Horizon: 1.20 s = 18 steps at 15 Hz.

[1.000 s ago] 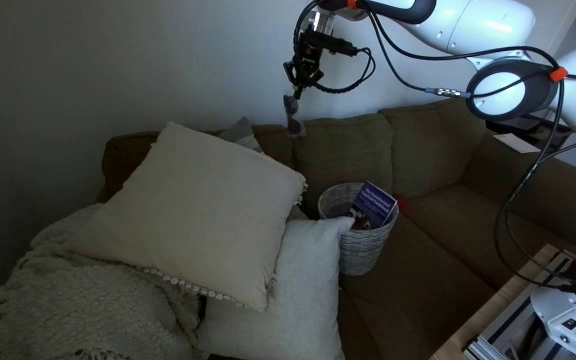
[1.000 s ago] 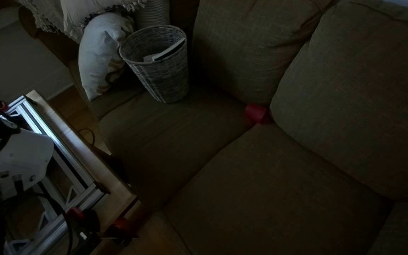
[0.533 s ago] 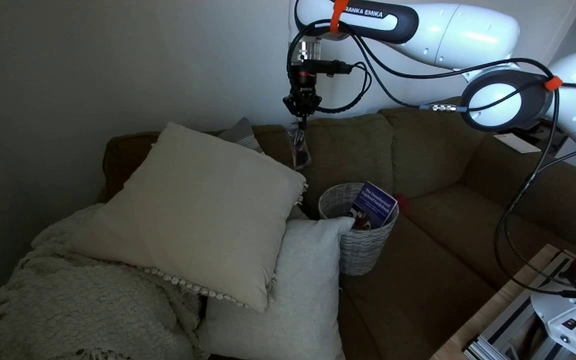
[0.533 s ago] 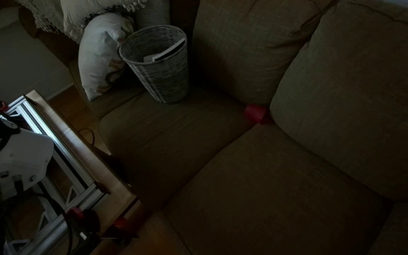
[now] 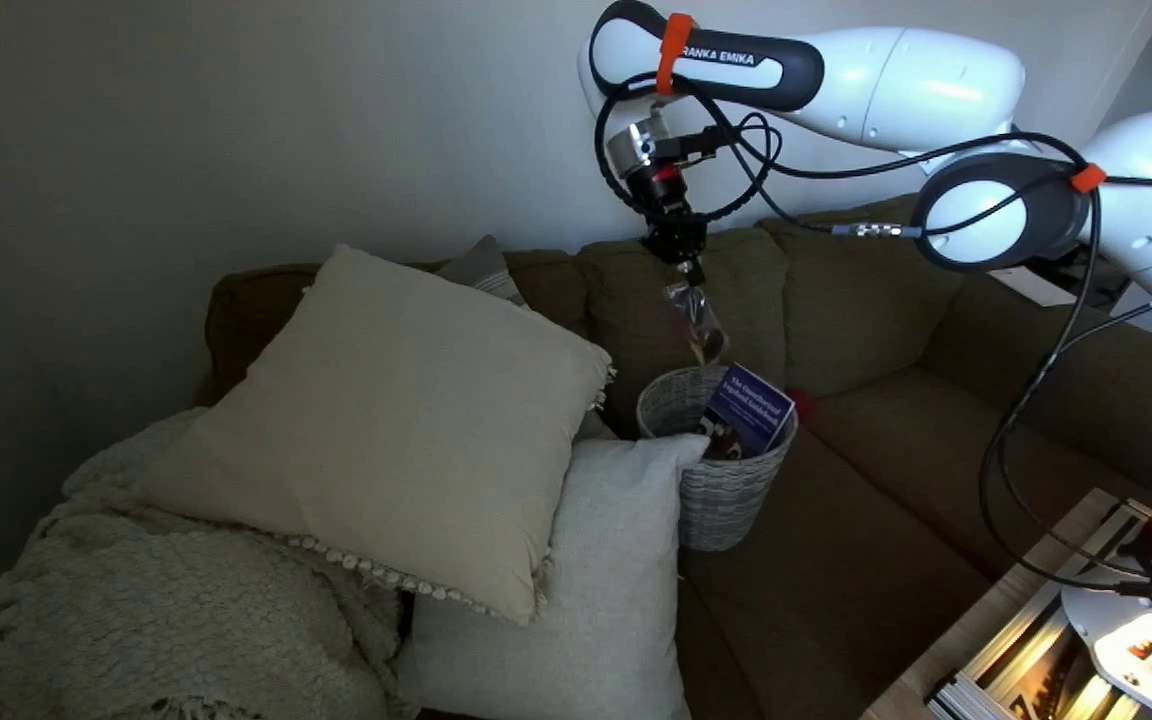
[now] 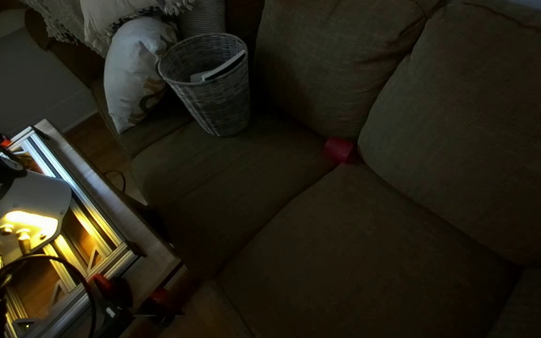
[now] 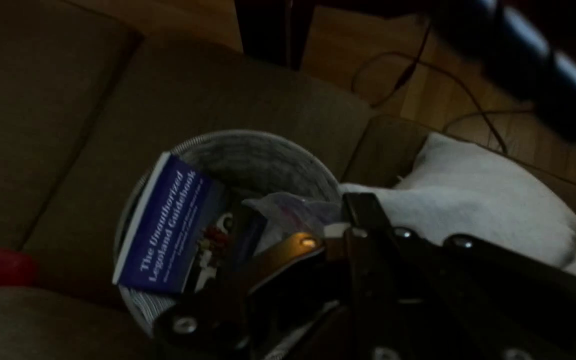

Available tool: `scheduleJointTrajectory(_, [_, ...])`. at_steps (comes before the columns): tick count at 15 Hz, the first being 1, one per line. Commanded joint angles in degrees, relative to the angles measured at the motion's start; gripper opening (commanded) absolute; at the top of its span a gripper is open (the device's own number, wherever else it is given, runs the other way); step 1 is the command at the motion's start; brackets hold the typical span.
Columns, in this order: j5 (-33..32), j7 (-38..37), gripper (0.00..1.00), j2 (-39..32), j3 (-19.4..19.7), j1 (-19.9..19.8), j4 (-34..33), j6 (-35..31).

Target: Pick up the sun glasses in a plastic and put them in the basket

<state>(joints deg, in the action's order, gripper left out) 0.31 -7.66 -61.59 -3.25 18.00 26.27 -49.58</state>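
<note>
Hanging below the hand [image 5: 692, 278] in an exterior view, the clear plastic bag [image 5: 693, 308] that holds the sunglasses [image 5: 713, 344] has come across and down within the last half second: it was higher and left of the woven basket [image 5: 724, 505], and its lower end now meets the back rim in the picture. I take this to mean the carry is nearly done, with lowering and letting go to come; whether the bag is above the mouth or behind it, I cannot tell from here. A blue guidebook [image 5: 748, 407] leans up on the right of the rim, and the corner of a white pillow [image 5: 591, 590] overlaps the near left edge, so the back left of the mouth looks the better gap. In an exterior view neither hand nor bag shows; the basket stands on the sofa seat [image 6: 190, 188] with room left of the book's raised edge, and a warm light has come up on the robot base [image 6: 31, 220], of no weight for the task. In the wrist view the fingers [image 7: 361, 209] are clamped together on the bag, and its plastic overlaps the mouth beside the book; spreading them wide so near the pillow side could, I think, brush the rim.
</note>
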Motion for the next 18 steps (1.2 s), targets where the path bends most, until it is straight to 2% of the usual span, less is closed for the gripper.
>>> scheduleJointTrajectory(1, [-0.2, 0.0, 0.01, 0.3, 0.3, -0.1, 0.7, 1.2])
scheduleJointTrajectory(5, [-0.2, 0.0, 0.0, 0.1, 0.5, -0.3, 0.7, 1.8])
scheduleJointTrajectory(6, [-2.7, 2.3, 0.0, 0.2, 1.4, 1.2, 0.6, 1.7])
scheduleJointTrajectory(7, [-6.2, 7.7, 0.0, -0.1, 2.4, 2.5, 0.7, 1.2])
scheduleJointTrajectory(10, [-13.4, 18.1, 0.0, -2.2, 4.1, 4.1, 0.1, -1.1])
scheduleJointTrajectory(11, [-15.0, 20.7, 0.0, -4.1, 4.3, 4.3, -2.6, -1.8])
scheduleJointTrajectory(14, [-15.1, 24.9, 0.0, -5.4, 3.6, 3.2, -1.2, -7.2])
scheduleJointTrajectory(15, [-14.5, 25.8, 0.26, -6.0, 3.3, 2.8, -1.3, -8.5])
scheduleJointTrajectory(16, [-14.3, 26.9, 0.27, -6.7, 3.2, 2.5, -1.3, -9.7])
scheduleJointTrajectory(18, [-14.1, 28.2, 0.4, -7.1, 3.2, 2.2, -1.2, -10.3])
